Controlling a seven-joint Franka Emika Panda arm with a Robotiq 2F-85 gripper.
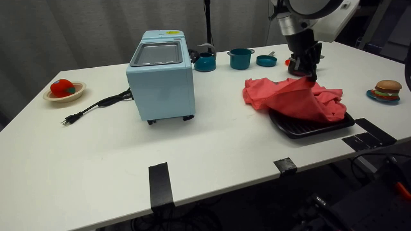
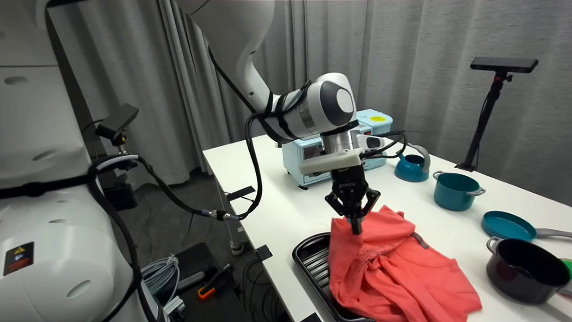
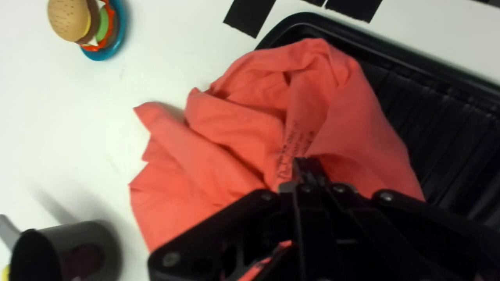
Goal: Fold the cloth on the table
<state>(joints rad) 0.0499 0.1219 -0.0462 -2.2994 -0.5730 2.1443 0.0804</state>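
In an exterior view: cloth (image 1: 290,101) lies partly over the black tray (image 1: 300,129), the rest on the surface (image 1: 218,141) beside it; one fold raised. In an exterior view: hand (image 2: 356,226) points down near the tray, jaws together on that fold, remaining cloth slack below. Wrist view: hand appears just beside the cloth's dark print (image 3: 291,152).

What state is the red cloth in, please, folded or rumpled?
Rumpled: the red cloth shows uneven creases, sprawls partly over the black tray, and peaks at the end effector.
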